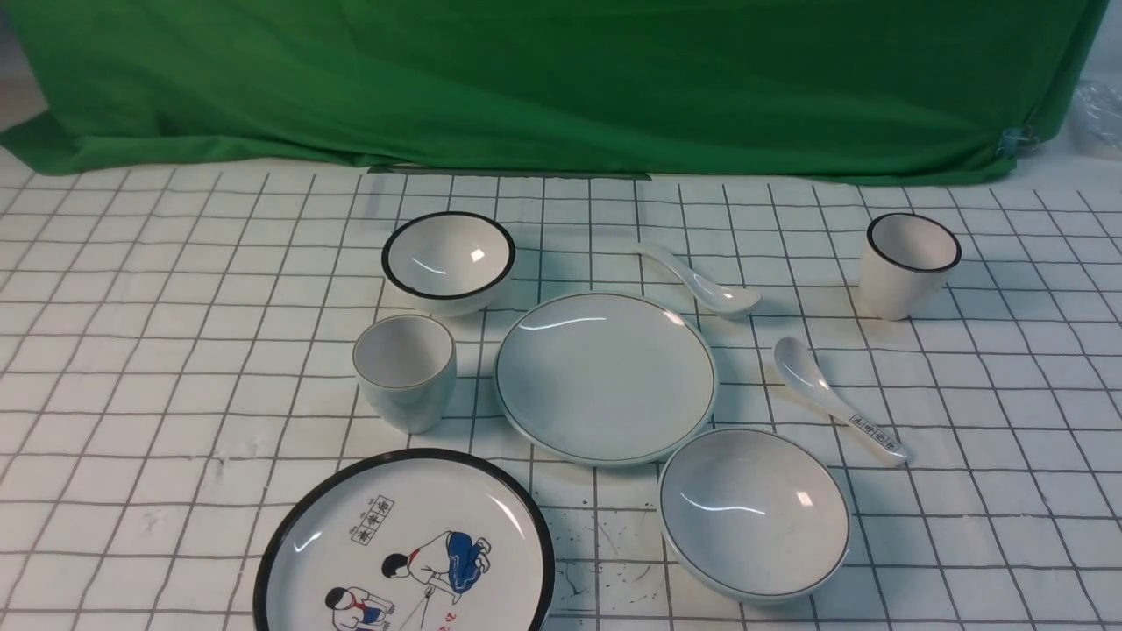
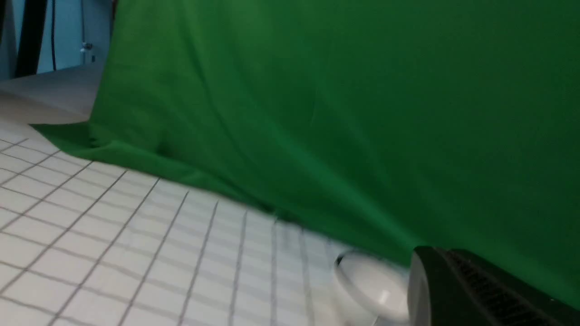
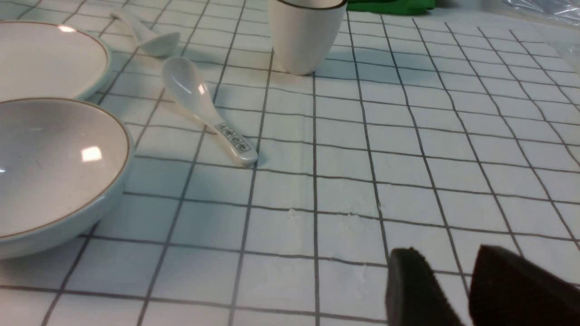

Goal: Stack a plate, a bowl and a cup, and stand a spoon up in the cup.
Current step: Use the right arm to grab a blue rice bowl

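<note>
The pale grey-blue plate (image 1: 605, 379) lies mid-table, with the grey-blue cup (image 1: 405, 372) upright to its left and the wide grey-blue bowl (image 1: 754, 515) at its near right edge, while the plain white spoon (image 1: 701, 282) rests just beyond the plate's far right side, near the character-printed spoon (image 1: 837, 401). The left gripper (image 2: 442, 290) has its fingers together, holding nothing, and the right gripper (image 3: 448, 280) is parted and empty above the gridded tabletop (image 1: 1008, 526).
</note>
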### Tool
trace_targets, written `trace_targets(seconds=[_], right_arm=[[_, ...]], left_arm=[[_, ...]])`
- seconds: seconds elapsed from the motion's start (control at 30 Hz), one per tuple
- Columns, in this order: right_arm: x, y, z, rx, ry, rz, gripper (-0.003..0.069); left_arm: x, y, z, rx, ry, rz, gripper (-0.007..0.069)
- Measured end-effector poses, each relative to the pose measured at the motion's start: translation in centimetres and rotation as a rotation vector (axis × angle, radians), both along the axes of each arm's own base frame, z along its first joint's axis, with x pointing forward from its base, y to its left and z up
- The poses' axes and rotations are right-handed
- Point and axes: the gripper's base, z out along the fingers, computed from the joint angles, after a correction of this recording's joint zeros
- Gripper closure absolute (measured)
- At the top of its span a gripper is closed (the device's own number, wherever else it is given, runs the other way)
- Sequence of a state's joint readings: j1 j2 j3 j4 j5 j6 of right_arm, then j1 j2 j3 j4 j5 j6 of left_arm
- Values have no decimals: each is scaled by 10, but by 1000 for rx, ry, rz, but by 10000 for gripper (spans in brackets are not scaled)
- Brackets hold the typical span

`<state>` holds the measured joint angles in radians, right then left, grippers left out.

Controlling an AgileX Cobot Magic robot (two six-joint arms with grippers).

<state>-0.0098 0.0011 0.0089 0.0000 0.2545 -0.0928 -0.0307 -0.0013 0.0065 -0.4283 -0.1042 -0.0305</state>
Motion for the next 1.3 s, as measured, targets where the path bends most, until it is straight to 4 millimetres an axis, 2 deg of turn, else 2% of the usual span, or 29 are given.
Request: trace_targets(seconds=[0.1,0.17,0.2,0.27,0.33,0.37,0.4,0.43,0.53,0.63,0.67,0.77,0.8,0.83,0.9,0.93,0.97,1.07,1.17,1.2,1.27,1.3], right_arm=[[0,0,0,0,0,0,421],[0,0,0,0,0,0,421],[0,0,0,0,0,0,421],[0,0,0,0,-5,0,421],[0,0,2,1,-18,0,421],[1,1,5,52,-58,-9,421],[2,1,6,72,-66,-11,421],[3,3,15,303,-165,-42,421],[4,2,29,736,-307,-94,421],[4,-1,37,976,-393,-111,421],[4,-2,39,1022,-419,-111,421],[3,-2,42,1057,-443,-110,421],[3,-3,43,1072,-457,-108,421],[3,-3,44,1078,-471,-106,421],[3,-3,46,1066,-469,-93,437],[3,-2,47,1061,-464,-91,446],[1,1,56,1009,-413,-58,496],[1,9,85,820,-243,4,604],[14,18,109,633,-13,67,629],[26,25,117,537,126,105,630],[37,31,123,469,227,140,629],[58,42,124,393,378,164,629]], left_arm=[[-4,8,13,-138,-160,56,603],[-10,14,25,-185,-311,107,603],[-11,15,26,-192,-326,110,603],[-20,21,40,-296,-514,124,603],[-24,22,47,-337,-559,110,603],[-29,21,66,-374,-598,69,603],[-30,20,69,-374,-602,63,603],[-35,14,96,-343,-570,-2,603],[-32,3,143,-216,-432,-63,603],[-7,-5,173,-133,-159,-95,603],[12,-9,183,-83,21,-110,603],[48,-15,184,41,343,-151,603],[70,-18,177,101,514,-188,603],[78,-20,173,123,597,-212,603],[104,-24,153,180,798,-282,603],[106,-24,151,186,815,-287,603],[123,-26,133,212,931,-326,603],[146,-27,104,220,1063,-359,603],[161,-30,80,237,1153,-380,603],[166,-33,70,259,1188,-391,603],[169,-36,65,273,1205,-401,603],[172,-40,60,294,1223,-416,603]])
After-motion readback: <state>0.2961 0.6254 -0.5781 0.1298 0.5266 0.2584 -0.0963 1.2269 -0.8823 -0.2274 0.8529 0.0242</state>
